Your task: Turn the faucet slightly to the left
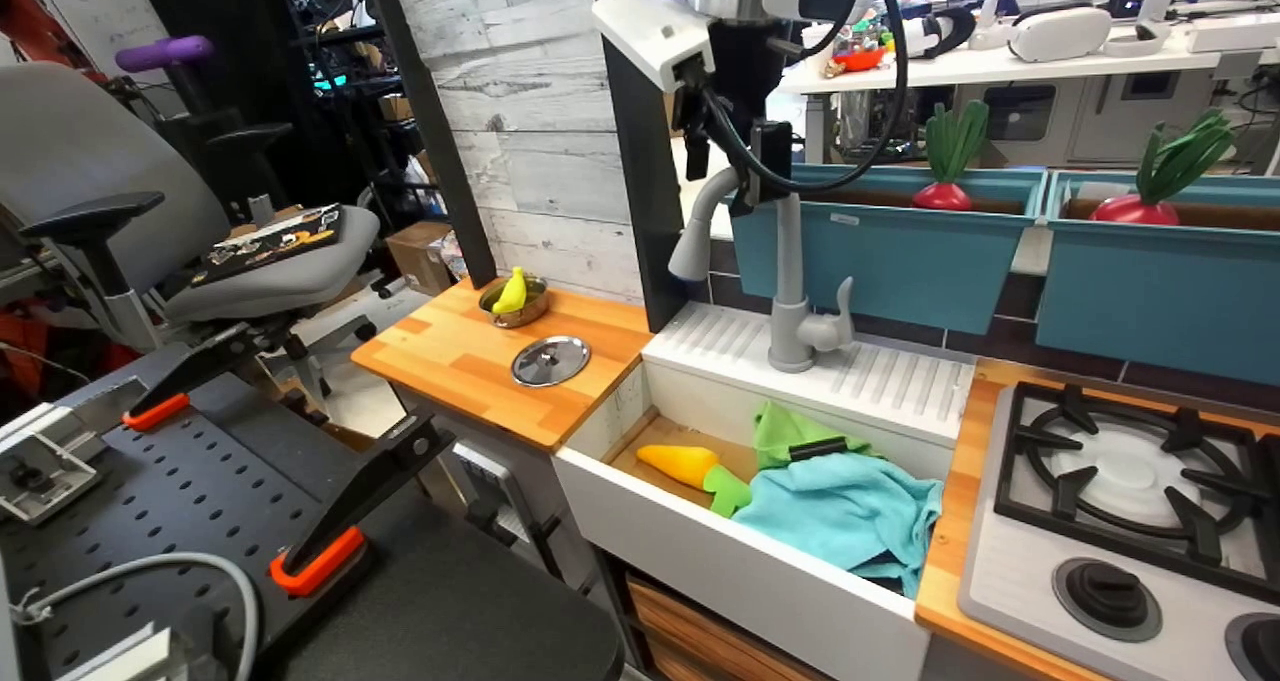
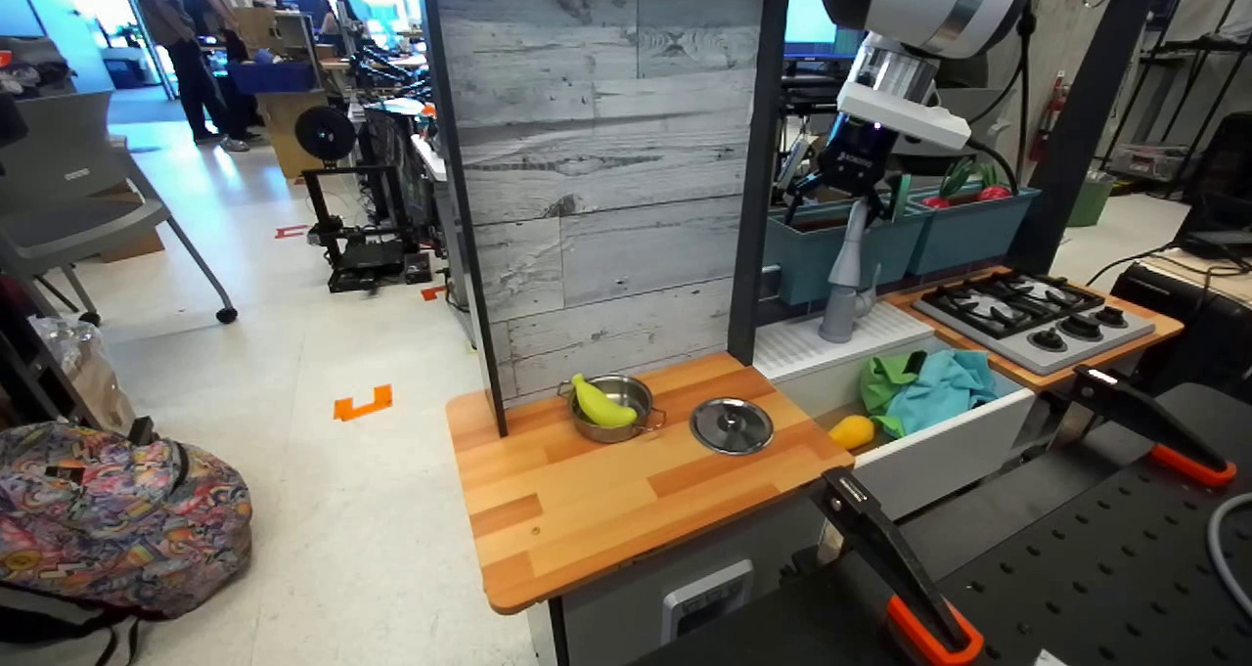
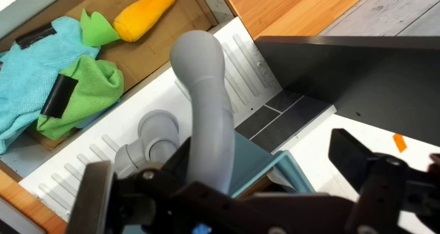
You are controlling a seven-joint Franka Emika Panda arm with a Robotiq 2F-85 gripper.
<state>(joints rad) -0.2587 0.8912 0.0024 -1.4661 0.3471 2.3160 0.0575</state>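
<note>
You are now, as I judge it, in the step of placing the tool: your black two-finger gripper (image 3: 216,160) is at the arch of the tall matte grey gooseneck faucet (image 1: 790,271), and the turn itself probably remains to be made. The fingers stand wide apart, with the spout passing between them in the wrist view. Nothing is clamped; whether one finger touches the spout, I cannot tell. The faucet stands upright on the white ribbed ledge (image 1: 915,381), at the far side of the white sink (image 1: 720,586), and its spout head hangs to the left of the column.

For the next move, you should probably bring the fingers closer around the spout, or press with one of them from the side, then swing it only a little to the left, in a curve around the column. Too strong a push could tilt the base.

In the sink lie a yellow-orange toy carrot (image 1: 680,464), a lime-green cloth (image 1: 785,431) and a turquoise cloth (image 1: 840,511). To the left, the brown wooden table (image 2: 577,524) carries a shiny metal pot (image 2: 603,434) with a yellow toy banana (image 2: 602,409) inside, and a round metal lid (image 2: 732,426) to its right. To the right of the sink is a silver gas stove (image 1: 1010,561). On the far side are two teal planters (image 1: 890,271); a grey office chair (image 1: 140,151) stands at far left.
</note>
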